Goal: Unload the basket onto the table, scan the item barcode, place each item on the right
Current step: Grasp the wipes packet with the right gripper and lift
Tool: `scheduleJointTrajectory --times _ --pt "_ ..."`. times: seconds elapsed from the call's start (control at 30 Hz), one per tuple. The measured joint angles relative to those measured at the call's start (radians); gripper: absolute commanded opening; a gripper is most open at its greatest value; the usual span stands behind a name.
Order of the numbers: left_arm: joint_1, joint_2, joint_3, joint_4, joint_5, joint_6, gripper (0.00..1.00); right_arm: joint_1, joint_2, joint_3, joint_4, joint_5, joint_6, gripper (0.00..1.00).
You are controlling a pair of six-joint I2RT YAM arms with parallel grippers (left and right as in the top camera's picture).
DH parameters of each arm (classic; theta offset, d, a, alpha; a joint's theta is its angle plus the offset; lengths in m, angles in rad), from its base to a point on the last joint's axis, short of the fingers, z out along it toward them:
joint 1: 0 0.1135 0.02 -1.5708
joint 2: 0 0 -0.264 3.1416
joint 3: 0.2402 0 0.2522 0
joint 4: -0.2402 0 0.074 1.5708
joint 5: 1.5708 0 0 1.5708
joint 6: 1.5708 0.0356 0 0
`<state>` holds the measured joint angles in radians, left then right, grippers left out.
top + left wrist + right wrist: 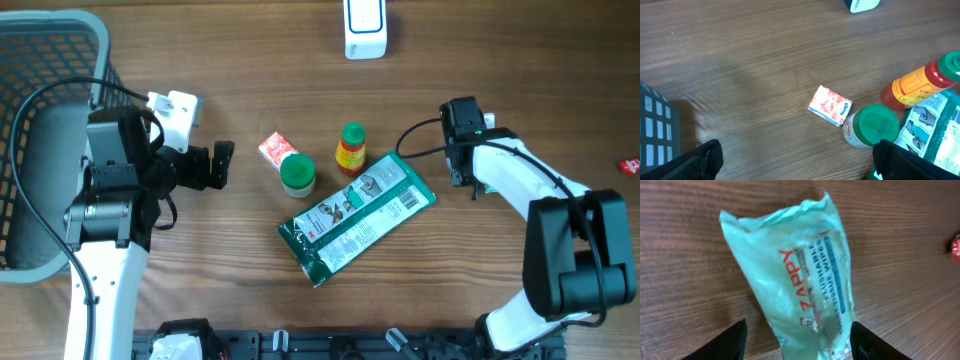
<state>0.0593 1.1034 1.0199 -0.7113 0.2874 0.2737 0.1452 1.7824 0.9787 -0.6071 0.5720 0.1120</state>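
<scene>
Wipes pack [355, 215] lying flat at mid-table, both my grippers standing empty

I am holding my right gripper [799, 342] partly apart just right of the pack's right end, its two fingers framing the green ZAPPY pack in the wrist view with wood showing between the left finger and the pack, so it is gripping nothing; I am holding my left gripper [226, 166] spread as wide as it goes, hovering left of the goods and touching none of them. The pack is lying on a slant, its left end nearer, its right end farther. Just beyond it a green-lidded jar [297, 175] and a red sauce bottle [350, 150] are standing, with a small tissue packet [275, 148] beside the jar. The white scanner [365, 28] is sitting at the far edge, well apart from the pack. A grey basket [60, 30] is occupying the far left
</scene>
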Motion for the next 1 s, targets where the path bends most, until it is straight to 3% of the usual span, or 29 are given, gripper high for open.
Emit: scheduleJointTrajectory --times 0.33,0.6,1.0 --pt "0.0 0.0 0.0 0.0 0.0 0.0 1.0 -0.058 -0.001 -0.09 0.143 0.039 -0.042 0.06" --pt "0.0 0.0 0.0 0.0 0.0 0.0 1.0 -0.084 -0.009 -0.058 0.097 -0.048 -0.026 0.04" --pt "0.0 0.0 0.0 0.0 0.0 0.0 1.0 -0.088 -0.022 0.104 -0.1 -0.917 -0.038 0.04"
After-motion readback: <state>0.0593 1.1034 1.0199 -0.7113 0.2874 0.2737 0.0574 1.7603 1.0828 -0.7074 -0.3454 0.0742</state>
